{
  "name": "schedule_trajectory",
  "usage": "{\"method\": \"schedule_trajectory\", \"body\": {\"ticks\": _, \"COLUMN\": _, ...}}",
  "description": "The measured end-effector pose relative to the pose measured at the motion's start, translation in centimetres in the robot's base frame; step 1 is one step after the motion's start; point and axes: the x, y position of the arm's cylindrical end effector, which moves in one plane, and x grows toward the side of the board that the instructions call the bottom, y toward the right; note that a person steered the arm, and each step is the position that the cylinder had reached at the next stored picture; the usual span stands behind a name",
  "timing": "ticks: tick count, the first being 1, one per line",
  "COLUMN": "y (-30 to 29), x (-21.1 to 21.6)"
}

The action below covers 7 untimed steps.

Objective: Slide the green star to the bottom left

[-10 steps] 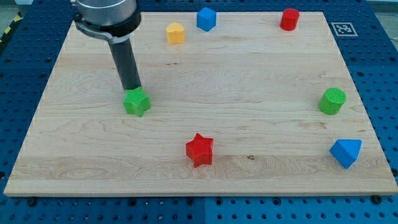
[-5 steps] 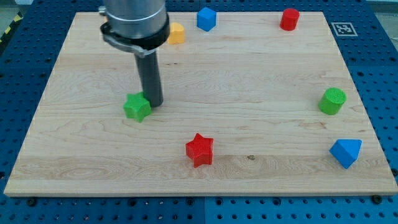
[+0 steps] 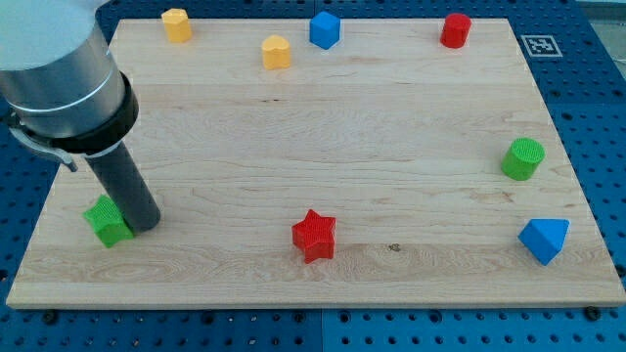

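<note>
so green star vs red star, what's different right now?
Colour: the green star is green, the red star is red. Place: the green star sits near the board's bottom left, the red star near bottom centre. Contact: my tip is against the green star's right side; the red star stands alone. Both are star-shaped and look similar in size.

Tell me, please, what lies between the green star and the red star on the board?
Only my tip, directly right of the green star. From there to the red star the camera view shows bare wood.
</note>
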Motion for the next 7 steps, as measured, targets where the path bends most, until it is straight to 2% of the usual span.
{"method": "schedule_trajectory", "body": {"ticks": 2, "y": 0.4, "x": -3.6}}
{"method": "schedule_trajectory", "body": {"ticks": 3, "y": -4.0, "x": -3.7}}
{"method": "schedule_trajectory", "body": {"ticks": 4, "y": -5.0, "x": -3.4}}
{"method": "schedule_trajectory", "body": {"ticks": 6, "y": -4.8, "x": -0.1}}
{"method": "schedule_trajectory", "body": {"ticks": 7, "y": -3.3, "x": -3.4}}
